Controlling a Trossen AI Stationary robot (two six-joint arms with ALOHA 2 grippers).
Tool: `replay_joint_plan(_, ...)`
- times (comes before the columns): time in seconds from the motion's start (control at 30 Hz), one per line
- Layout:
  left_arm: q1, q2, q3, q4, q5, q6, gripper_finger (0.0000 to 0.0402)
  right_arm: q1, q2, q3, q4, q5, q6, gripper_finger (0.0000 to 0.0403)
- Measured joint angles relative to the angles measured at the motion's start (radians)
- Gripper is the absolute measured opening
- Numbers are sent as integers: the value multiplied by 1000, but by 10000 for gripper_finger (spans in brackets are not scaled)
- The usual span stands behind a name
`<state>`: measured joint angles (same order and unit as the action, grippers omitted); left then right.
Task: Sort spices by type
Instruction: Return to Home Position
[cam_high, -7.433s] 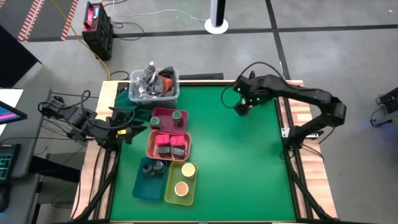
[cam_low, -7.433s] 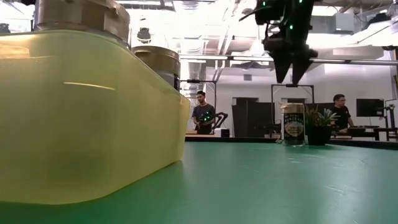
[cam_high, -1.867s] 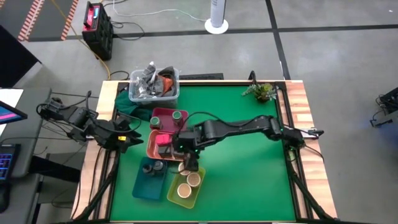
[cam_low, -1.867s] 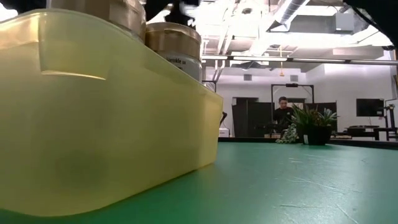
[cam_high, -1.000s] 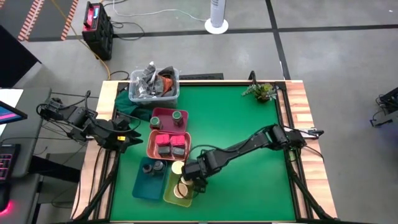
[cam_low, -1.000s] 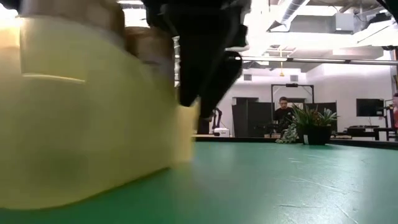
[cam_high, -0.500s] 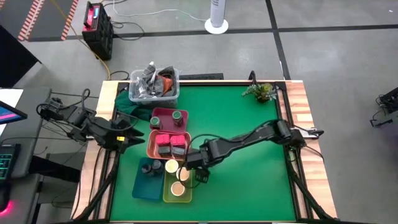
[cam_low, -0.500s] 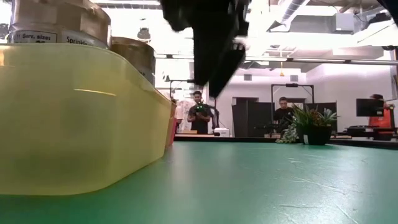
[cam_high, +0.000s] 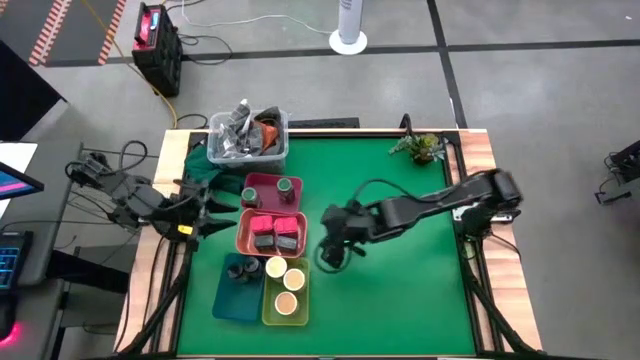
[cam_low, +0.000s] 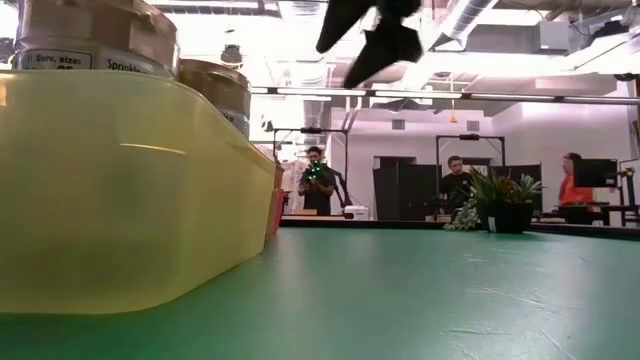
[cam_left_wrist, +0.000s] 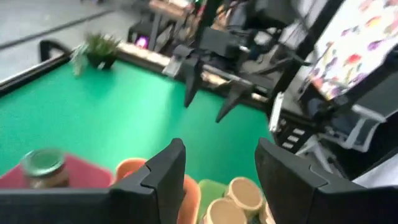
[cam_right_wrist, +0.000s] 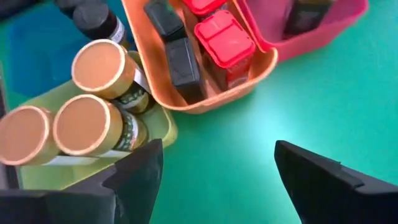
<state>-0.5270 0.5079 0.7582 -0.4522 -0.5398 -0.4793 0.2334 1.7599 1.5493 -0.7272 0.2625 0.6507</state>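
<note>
the right hand (cam_high: 330, 252) is hovering over the green counter (cam_high: 400, 290), just beside the yellow bin (cam_high: 266, 308). its dark arm is reaching in at a low bend from the counter's right edge. its fingers (cam_right_wrist: 134, 180) are standing wide apart, released and holding nothing. the left hand (cam_high: 212, 208) is waiting at the counter's left edge, its fingers also spread and empty.

three round jars with tan tops (cam_right_wrist: 104, 65) are standing close together in the translucent yellow bin, their flat caps showing a dull gold sheen. in the low view one jar's label (cam_low: 70, 60) is showing "sizes" and the letters "sprinkl".

magenta-pink little boxes (cam_right_wrist: 224, 34) and small black ones (cam_right_wrist: 180, 59), all blocky and square-cornered, are lying side by side in the salmon tray (cam_high: 243, 232). dark jars with green lids (cam_high: 285, 185) are sitting in the pink tray (cam_high: 268, 178). small dark round containers (cam_high: 245, 268) are resting in the teal tray (cam_high: 235, 300).
</note>
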Motion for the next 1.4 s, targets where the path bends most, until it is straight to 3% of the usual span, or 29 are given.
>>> replay_joint_plan(0.23,-33,-56,-237,324,-78,74,161,-29,-216,-349,310,34,116,330)
replay_joint_plan(0.47,40,-194,-409,356,-88,-35,136,-125,-366,-579,533,32,137,330)
replay_joint_plan(0.83,123,-509,-423,188,-149,6,111,-296,-673,-834,623,-11,129,330)
replay_joint_plan(1.1,125,-495,-415,133,-225,30,101,-398,-976,-976,620,-3,111,324)
replay_joint_plan(1.4,125,-499,-414,187,-278,92,84,-465,-1271,-1067,567,30,52,298)
